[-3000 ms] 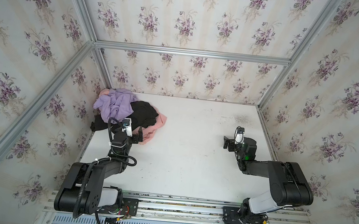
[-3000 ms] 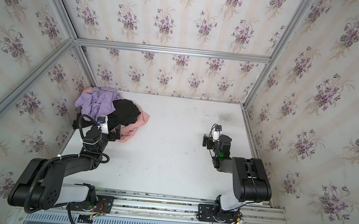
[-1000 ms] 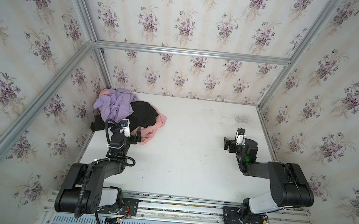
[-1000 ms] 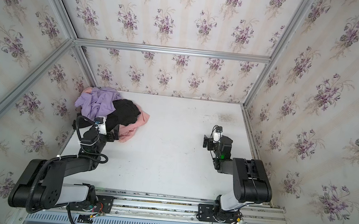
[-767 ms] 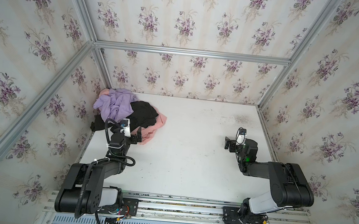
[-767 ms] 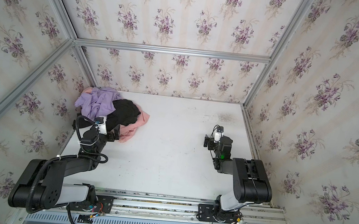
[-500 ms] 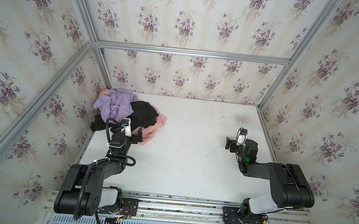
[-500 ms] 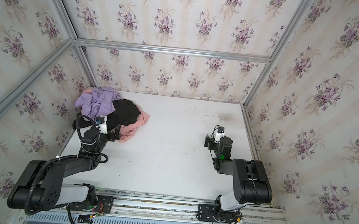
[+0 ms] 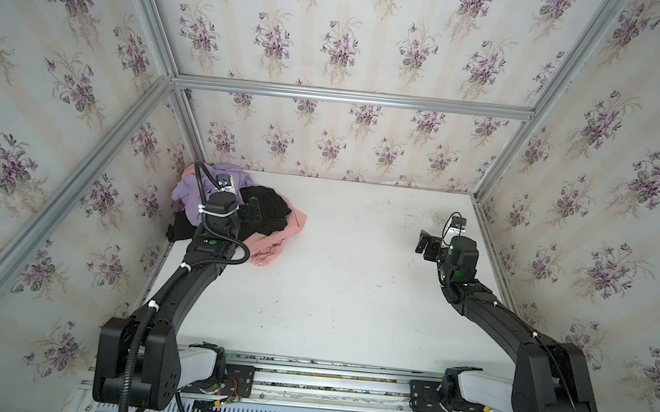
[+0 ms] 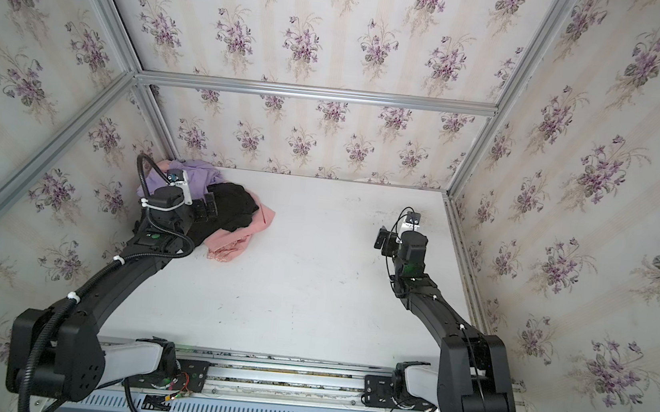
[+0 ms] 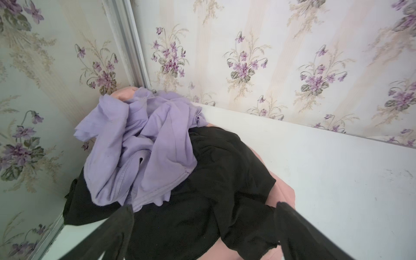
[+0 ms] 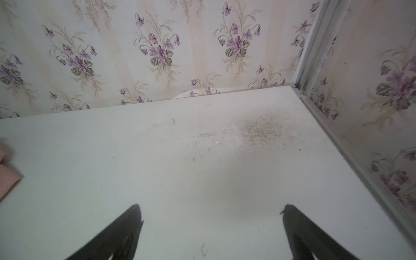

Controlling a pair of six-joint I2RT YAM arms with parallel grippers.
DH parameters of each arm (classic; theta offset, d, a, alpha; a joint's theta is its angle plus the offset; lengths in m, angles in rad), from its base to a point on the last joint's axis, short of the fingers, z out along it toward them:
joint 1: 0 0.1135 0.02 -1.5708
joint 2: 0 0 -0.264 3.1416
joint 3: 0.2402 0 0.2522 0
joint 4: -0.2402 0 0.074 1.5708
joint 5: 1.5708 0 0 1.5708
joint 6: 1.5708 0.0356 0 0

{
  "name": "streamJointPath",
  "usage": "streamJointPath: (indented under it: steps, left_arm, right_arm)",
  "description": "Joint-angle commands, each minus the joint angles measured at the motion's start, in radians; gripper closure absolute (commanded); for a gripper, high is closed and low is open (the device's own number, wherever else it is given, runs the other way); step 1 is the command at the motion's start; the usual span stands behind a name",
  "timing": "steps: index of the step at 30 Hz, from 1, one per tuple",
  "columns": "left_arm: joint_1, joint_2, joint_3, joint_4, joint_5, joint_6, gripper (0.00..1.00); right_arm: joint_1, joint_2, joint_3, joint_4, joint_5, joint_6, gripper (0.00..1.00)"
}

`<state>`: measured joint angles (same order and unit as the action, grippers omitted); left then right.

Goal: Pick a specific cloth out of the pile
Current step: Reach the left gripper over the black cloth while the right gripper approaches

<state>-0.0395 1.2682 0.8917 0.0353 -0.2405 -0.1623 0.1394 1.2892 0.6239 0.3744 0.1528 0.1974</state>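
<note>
"Cloth (image 11: pixel 220 180) in hand yet, or was the left gripper (image 11: pixel 204 208) only over it?"

"Only over it. Its jaws stood wide and empty, straddling black fabric; whether the fingertips touched, I couldn't tell. It lay in the pile (image 10: pixel 242 227) at the table's (image 12: pixel 202 157) far-left corner, the lilac cloth (image 11: pixel 144 139) draped over part of it, the salmon-pink cloth (image 9: pixel 279 239) underneath."

"So which step was that?"

"The reach, I judged, just short of the grasp. Next it needed to drop onto black only, pinch a fold clear of the lilac hem, and lift."

"And the right gripper (image 12: pixel 211 207)?"

"Equally wide, holding nothing, above bare table well apart from the pile."

"Anything different from three seconds before?"

"The left gripper had advanced from the pile's near edge to over the black; the right had risen; the pile lay unchanged."
</note>
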Motion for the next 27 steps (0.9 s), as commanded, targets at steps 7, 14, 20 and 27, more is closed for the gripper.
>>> streamJointPath:
  steps: [7, 14, 20, 27]
  left_arm:
    - [-0.110, 0.202, 0.323, -0.478, -0.059, 0.009, 0.00]
    - [-0.169, 0.344, 0.485, -0.627, -0.040, 0.074, 0.01]
    - [-0.184, 0.484, 0.583, -0.669, -0.003, 0.144, 0.02]
    - [-0.208, 0.666, 0.735, -0.741, -0.063, 0.182, 0.04]
  right_arm:
    - [0.178, 0.167, 0.117, -0.106, -0.108, 0.211, 0.00]
    - [0.248, 0.323, 0.162, -0.043, -0.300, 0.326, 0.00]
    - [0.336, 0.440, 0.238, -0.035, -0.319, 0.323, 0.00]
    - [0.383, 0.482, 0.273, -0.033, -0.294, 0.298, 0.00]
